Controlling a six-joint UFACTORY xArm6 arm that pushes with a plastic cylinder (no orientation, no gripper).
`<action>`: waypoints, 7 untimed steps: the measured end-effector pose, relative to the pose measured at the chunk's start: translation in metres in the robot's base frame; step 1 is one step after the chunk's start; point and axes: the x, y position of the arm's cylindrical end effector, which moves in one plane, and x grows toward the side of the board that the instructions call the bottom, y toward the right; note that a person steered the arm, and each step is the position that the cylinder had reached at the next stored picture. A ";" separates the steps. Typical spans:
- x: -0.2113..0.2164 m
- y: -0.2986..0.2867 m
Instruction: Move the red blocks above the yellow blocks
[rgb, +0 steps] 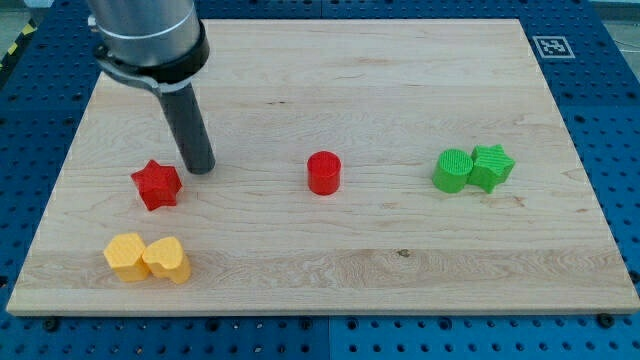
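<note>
My tip (200, 167) rests on the wooden board (330, 270) just to the upper right of a red star block (157, 184), a small gap between them. A red cylinder (324, 173) stands near the board's middle, well to the right of my tip. Two yellow blocks sit touching at the view's lower left: a yellow hexagon-like block (126, 255) and a yellow heart-like block (167, 260). The red star lies above the yellow pair.
A green cylinder (452, 170) and a green star block (492, 166) sit touching at the view's right. The board lies on a blue perforated table (620, 120). A marker tag (549, 46) sits at the board's top right corner.
</note>
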 end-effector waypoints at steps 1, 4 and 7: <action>-0.001 -0.018; 0.032 -0.034; 0.003 -0.007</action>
